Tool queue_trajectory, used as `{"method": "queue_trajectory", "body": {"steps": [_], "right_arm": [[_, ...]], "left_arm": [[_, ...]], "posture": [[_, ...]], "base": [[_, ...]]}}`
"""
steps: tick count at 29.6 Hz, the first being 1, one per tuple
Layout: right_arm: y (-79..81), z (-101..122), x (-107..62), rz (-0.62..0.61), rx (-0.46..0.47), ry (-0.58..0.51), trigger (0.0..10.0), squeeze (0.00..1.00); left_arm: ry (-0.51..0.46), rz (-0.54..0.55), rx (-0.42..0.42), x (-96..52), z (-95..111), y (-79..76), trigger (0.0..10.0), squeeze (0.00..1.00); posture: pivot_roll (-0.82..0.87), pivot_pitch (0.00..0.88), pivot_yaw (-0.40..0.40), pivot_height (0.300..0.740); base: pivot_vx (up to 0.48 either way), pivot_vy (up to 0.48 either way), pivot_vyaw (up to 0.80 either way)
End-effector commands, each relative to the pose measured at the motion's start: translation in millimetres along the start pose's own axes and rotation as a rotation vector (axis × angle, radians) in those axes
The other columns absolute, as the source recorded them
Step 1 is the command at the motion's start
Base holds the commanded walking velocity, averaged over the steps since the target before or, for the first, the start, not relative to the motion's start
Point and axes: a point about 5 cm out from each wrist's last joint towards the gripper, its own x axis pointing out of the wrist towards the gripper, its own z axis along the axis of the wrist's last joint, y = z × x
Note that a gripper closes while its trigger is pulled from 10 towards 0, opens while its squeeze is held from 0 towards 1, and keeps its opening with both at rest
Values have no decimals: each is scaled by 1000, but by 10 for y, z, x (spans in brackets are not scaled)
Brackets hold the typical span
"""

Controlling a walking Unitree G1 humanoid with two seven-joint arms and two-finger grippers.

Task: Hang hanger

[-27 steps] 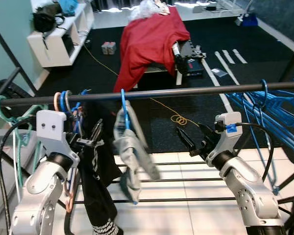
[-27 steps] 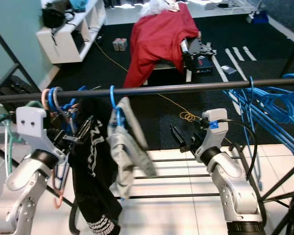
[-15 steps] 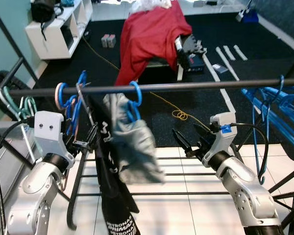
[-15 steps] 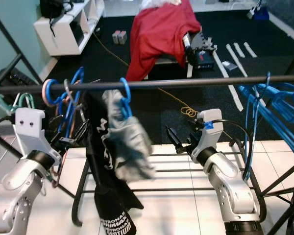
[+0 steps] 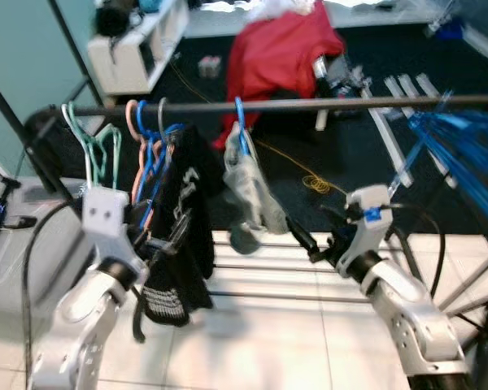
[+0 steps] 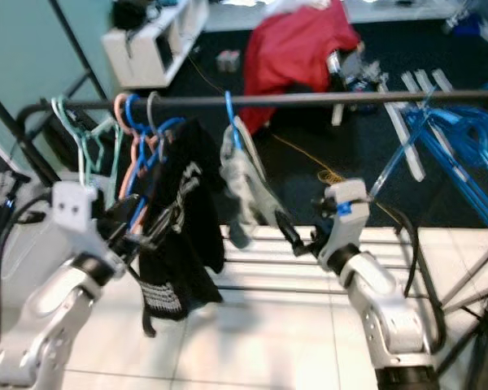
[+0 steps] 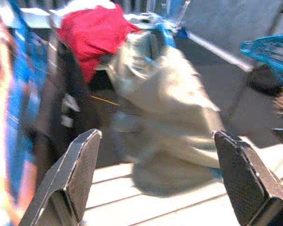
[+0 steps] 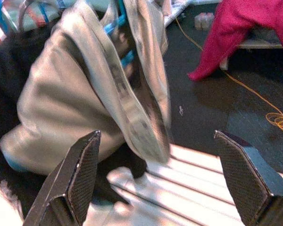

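A blue hanger (image 5: 240,123) carrying a grey garment (image 5: 249,188) hangs by its hook on the dark rail (image 5: 333,103), just right of a black garment (image 5: 184,236). The grey garment looks blurred. My left gripper (image 5: 167,240) is open, low in front of the black garment and left of the grey one. On the other side, my right gripper (image 5: 308,236) is open, slightly below and right of the grey garment, holding nothing. In the left wrist view (image 7: 156,135) and the right wrist view (image 8: 156,135) the grey garment (image 7: 165,94) (image 8: 66,103) hangs beyond the spread fingers.
Several coloured hangers (image 5: 138,134) crowd the rail's left end. Several bare blue hangers (image 5: 464,146) hang at its right. Low rack bars (image 5: 260,268) cross behind my arms. Beyond lie a red cloth (image 5: 281,49), a white shelf (image 5: 138,49) and an orange cable (image 5: 313,180) on dark floor.
The whole view has shifted and pulled back, so the camera moved. The grey garment has swung on the rail and still looks blurred. Both grippers stay open and empty.
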Motion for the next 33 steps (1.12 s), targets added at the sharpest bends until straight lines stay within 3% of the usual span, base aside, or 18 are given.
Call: {"method": "queue_trajectory", "body": {"steps": [1, 6, 9, 12, 13, 19, 23, 28, 33], "right_arm": [[47, -31, 19, 14, -3, 15, 10000, 0], [52, -50, 29, 13, -8, 25, 10000, 0], [66, -56, 30, 20, -10, 20, 10000, 0], [73, -56, 28, 23, -17, 19, 10000, 0], [85, -55, 21, 27, -24, 17, 10000, 0], [90, -51, 13, 24, -21, 14, 10000, 0], [99, -41, 10, 24, -18, 10, 10000, 0], [107, -36, 9, 24, -17, 8, 10000, 0], [111, -34, 3, 23, -16, 8, 10000, 0]], "left_arm": [[7, -41, -9, 31, -10, -54, 10000, 0], [-21, -81, 0, 185, 24, -121, 10000, 0], [-70, 17, 88, 456, 119, -35, 10000, 0], [-91, 33, 108, 507, 157, -28, 10000, 0], [-115, 44, 195, 565, 207, -36, 10000, 0], [-111, 123, 272, 582, 214, 78, 10000, 0], [-55, 286, 326, 556, 139, 384, 10000, 0], [-4, 319, 341, 541, 14, 518, 10000, 0], [14, 331, 335, 538, -48, 558, 10000, 0]], "posture": [[-75, 116, 44, 740], [-77, 113, 44, 740], [-91, 103, 47, 740], [-98, 99, 48, 740], [-103, 101, 52, 740], [-107, 108, 57, 740], [-106, 113, 59, 740], [-108, 118, 62, 740], [-110, 120, 64, 740]], "base": [[0, 0, 0], [0, 0, -706], [0, 0, -565], [0, 0, -329], [0, 0, 0], [0, 0, 0], [0, 0, 0], [0, 0, 0], [0, 0, 0]]}}
